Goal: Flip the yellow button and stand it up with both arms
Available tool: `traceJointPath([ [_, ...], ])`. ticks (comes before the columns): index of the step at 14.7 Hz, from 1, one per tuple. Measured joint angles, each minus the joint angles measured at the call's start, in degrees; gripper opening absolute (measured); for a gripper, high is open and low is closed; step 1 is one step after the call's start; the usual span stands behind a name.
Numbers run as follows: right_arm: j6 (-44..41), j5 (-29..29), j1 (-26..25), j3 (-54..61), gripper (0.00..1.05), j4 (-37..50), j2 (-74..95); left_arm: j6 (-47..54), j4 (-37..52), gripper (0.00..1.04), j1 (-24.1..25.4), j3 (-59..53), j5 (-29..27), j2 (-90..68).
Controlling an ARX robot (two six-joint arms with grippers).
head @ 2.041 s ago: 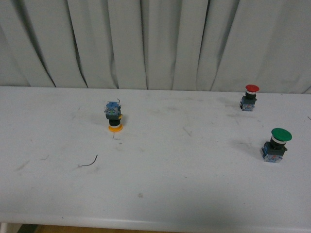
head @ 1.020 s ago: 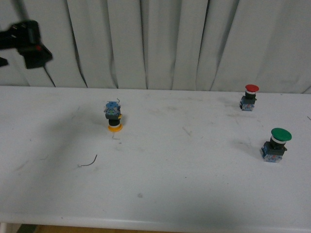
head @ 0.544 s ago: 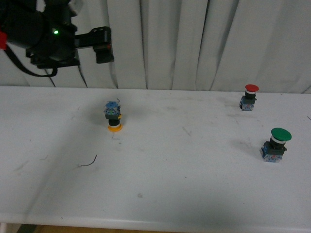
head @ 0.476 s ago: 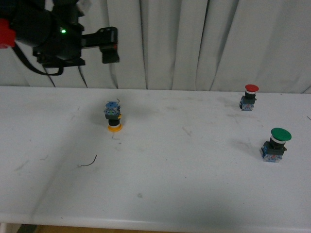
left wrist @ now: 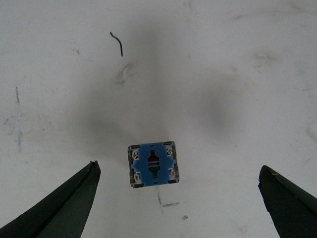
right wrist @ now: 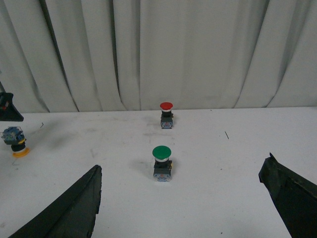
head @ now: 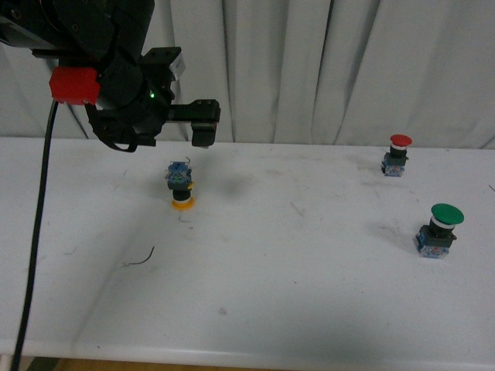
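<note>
Nothing done yet: yellow-capped, blue-based plastic push-button (head: 182, 188) sits cap-down, untouched, near the white counter (head: 309, 294) far edge; left claw (head: 203, 127) wide above.

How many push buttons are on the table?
3. The yellow button stands cap-down at left, the red button at the back right, the green button nearer, right. None seems hidden.

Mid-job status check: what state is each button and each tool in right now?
yellow button: upside down, resting on its cap, blue base up, not gripped.
red button: upright, cap on top.
green button: upright, cap on top.
left tool: open, empty, above the yellow button.
right tool: open, empty, touching no button.
</note>
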State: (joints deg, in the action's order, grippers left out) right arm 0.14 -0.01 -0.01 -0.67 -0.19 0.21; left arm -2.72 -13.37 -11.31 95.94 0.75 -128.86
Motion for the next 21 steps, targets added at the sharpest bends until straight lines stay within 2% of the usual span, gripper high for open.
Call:
traceJointPath([
  [6,0.00,-0.02,0.00,0.00,0.98,0.00,0.00,2.14,-1.07,0.98,-0.59,2.27,-4.26,-4.96],
  [14,0.00,-0.02,0.00,0.00,0.98,0.00,0.00,2.84,-2.01,0.98,-1.25,5.03,-5.53,-7.82],
  [15,0.00,0.00,0.00,0.00,0.98,0.00,0.00,2.86,-1.84,0.91,-1.25,5.14,-5.73,-7.89],
  [17,0.00,0.00,0.00,0.00,0.98,0.00,0.00,2.80,-1.84,0.57,-1.49,5.42,-5.77,-7.89],
  [19,0.00,-0.02,0.00,0.00,0.98,0.00,0.00,2.71,-1.79,0.36,-1.70,5.64,-5.75,-7.89],
  [21,0.00,0.00,0.00,0.00,0.98,0.00,0.00,2.54,-1.60,0.31,-1.97,5.81,-5.25,-7.89],
])
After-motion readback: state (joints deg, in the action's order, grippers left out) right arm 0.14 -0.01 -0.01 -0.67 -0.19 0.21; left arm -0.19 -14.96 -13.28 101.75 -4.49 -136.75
